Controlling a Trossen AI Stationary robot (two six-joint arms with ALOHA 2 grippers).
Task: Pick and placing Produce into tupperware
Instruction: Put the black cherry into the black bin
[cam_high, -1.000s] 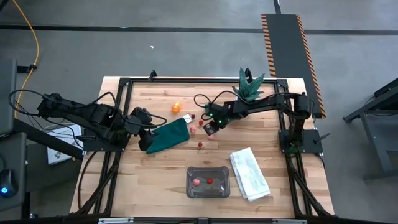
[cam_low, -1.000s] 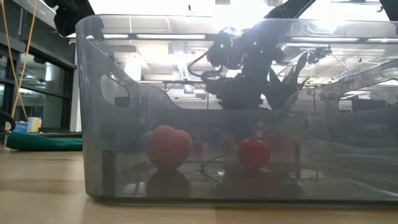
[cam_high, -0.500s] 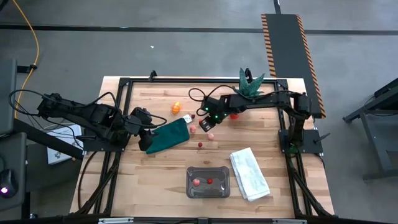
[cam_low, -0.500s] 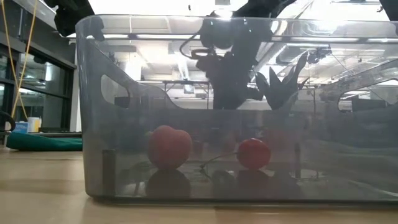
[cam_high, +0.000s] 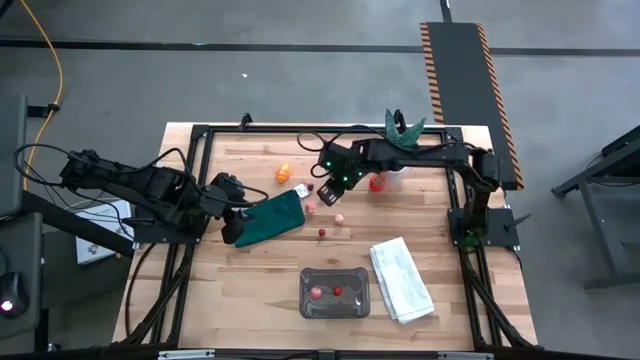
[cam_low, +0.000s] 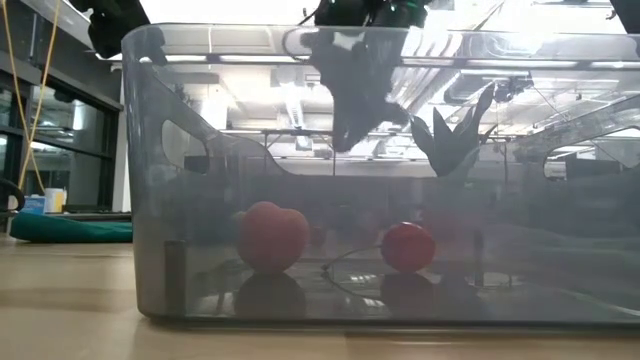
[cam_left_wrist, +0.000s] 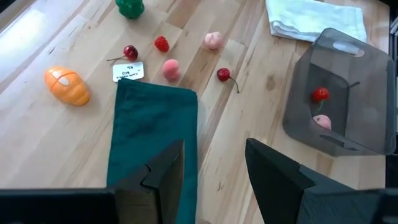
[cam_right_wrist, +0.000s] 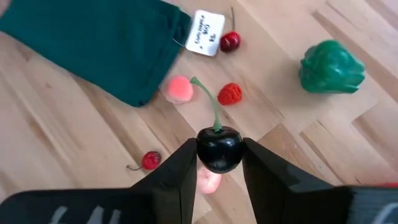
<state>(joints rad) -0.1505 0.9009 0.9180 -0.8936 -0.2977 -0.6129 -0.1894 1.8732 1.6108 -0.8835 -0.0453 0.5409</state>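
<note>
The left gripper (cam_left_wrist: 214, 171) is seen with its two dark fingers parted over the dark green cloth (cam_left_wrist: 152, 134) and bare wood. Beyond the cloth lie an orange fruit (cam_left_wrist: 67, 85), a white tag (cam_left_wrist: 127, 72), two cherries (cam_left_wrist: 130, 52) (cam_left_wrist: 224, 74), a strawberry (cam_left_wrist: 161, 43), two pink fruits (cam_left_wrist: 171, 68) (cam_left_wrist: 213, 40) and a green pepper (cam_left_wrist: 129, 7). The clear tupperware (cam_left_wrist: 367, 118) holds a red piece (cam_left_wrist: 320, 94) and a pink piece (cam_left_wrist: 322, 122), with a folded white towel (cam_left_wrist: 314, 18) beside it.

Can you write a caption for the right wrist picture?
Right gripper holds a dark cherry above scattered toy produce and a green cloth.
</note>
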